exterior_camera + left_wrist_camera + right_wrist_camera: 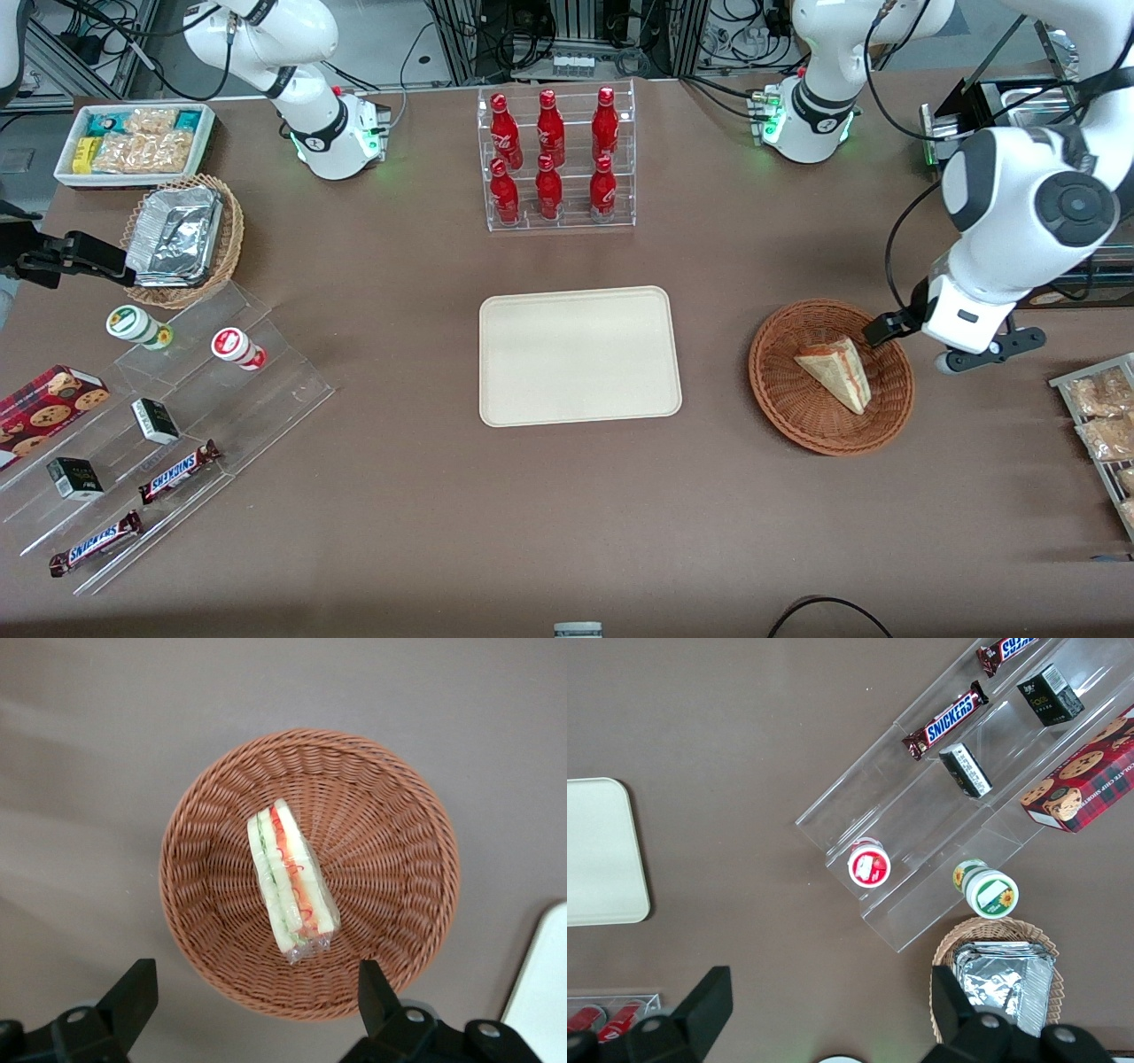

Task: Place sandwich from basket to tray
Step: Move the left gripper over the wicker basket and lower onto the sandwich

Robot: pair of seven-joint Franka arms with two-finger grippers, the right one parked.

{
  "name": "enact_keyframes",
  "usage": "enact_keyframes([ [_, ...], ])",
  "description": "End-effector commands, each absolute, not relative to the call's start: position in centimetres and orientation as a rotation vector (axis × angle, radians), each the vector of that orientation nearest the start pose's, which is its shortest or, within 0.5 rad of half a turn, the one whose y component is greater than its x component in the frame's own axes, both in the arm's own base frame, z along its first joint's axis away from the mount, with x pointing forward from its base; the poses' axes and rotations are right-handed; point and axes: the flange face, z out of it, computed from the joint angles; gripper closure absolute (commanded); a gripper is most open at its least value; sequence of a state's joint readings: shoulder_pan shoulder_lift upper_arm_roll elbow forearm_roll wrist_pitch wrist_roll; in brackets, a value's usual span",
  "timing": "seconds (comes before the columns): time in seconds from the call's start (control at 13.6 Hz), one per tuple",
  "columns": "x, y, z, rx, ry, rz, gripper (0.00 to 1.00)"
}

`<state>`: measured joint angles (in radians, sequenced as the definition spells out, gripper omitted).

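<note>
Brown table (pixel 567 496) filling the front view; cream tray (pixel 580 355) at centre frame, flat and bare; reddish-brown woven basket (pixel 831 377) right of centre, well apart from the tray, toward the working arm's end; sandwich (pixel 836 370) lying in the basket, a pale wedge with red and green layers along its cut edge (pixel 291 880); gripper (pixel 252 992) hanging above the basket's rim, fingers (pixel 131 992) spread wide, wider than the sandwich, clasping nothing.

Reddish-brown woven basket (pixel 831 377), cream tray (pixel 580 356)
</note>
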<state>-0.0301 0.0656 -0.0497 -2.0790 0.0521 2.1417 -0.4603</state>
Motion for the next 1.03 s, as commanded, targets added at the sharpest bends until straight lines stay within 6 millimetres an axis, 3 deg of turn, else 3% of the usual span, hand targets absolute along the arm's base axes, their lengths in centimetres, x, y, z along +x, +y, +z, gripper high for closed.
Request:
enact_keyframes([
  [0.0,53.4,-5.1,37.6,-3.021,-0.782,-0.111,0.00],
  [0.22,53.0,-7.1,35.3,-2.999,-0.952,-0.169,0.00],
  [0.59,51.7,-6.9,31.4,-3.015,-0.964,-0.205,0.00],
  [0.96,52.3,-6.0,28.4,-3.013,-1.012,-0.220,0.00],
])
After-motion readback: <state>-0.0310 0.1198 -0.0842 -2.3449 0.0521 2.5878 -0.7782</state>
